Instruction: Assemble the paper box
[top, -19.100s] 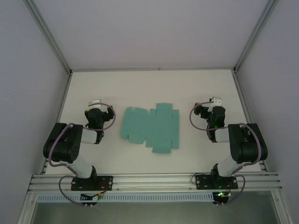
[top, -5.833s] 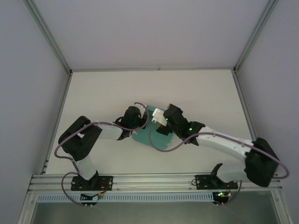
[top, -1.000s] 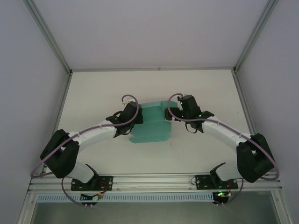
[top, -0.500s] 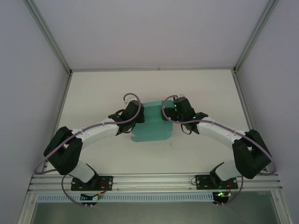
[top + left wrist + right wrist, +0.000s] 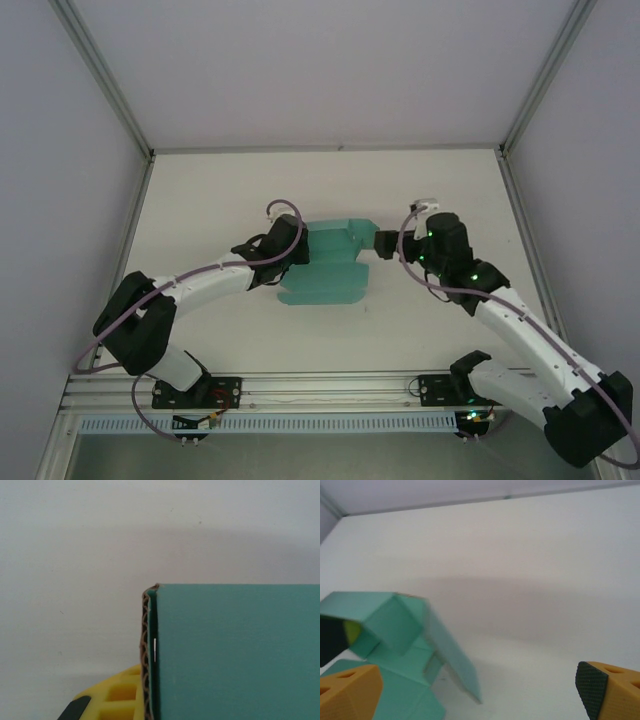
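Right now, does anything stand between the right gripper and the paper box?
Nothing visible does. The right gripper, its fingers open, sits just beside the paper box, and higher up.

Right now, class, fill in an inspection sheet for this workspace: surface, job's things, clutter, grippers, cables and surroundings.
Surface: white table, flat and matt.
Job's things: teal paper box, partly folded, one panel raised, mid-table.
Clutter: nothing seen.
Grippers: left gripper shut on the box's left edge; right gripper open, just right of the box, holding nothing.
Cables: purple cables loop along both arms.
Surroundings: white walls, aluminium frame, slotted rail at the near edge.
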